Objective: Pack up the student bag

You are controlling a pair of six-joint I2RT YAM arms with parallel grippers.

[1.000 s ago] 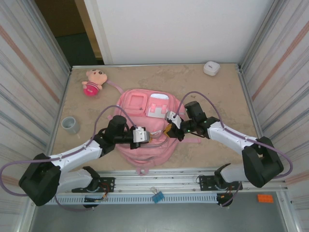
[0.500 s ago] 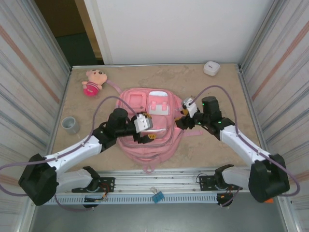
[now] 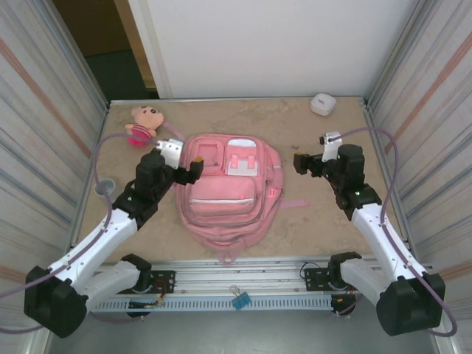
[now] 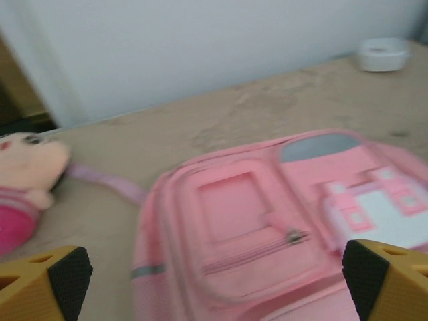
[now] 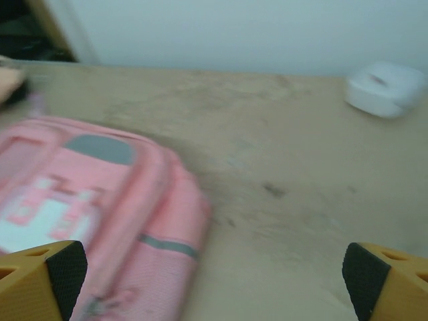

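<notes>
Two pincers, both mine, both spread wide and empty.

From above, the bag (image 3: 225, 195) lies flat in the middle of the bench (image 3: 280, 122), front pockets up. My left pincer (image 3: 194, 165) hangs at its upper left corner, above the fabric. My right pincer (image 3: 301, 164) sits off its upper right side, apart from it. The doll (image 3: 141, 125) lies near the far left corner, a white case (image 3: 322, 104) at the far right, and a grey cup (image 3: 103, 189) by the left edge, partly under my arm. All three are outside the bag.

At my left wrist, my fingertips (image 4: 63, 281) stand at the two bottom corners of the view. The bag's top pocket and its zip pull (image 4: 291, 236) lie between and beyond them, and the doll's head is at the left.

At my right wrist, the fingertips (image 5: 57, 277) are just as wide. The bag's right side is at the left, bare bench lies ahead, and the case is far right.

I judge I am done gripping: nothing looks packed, and the pockets appear zipped. The next move is to draw both arms back to rest, leaving the bag closed and the doll where it is.
</notes>
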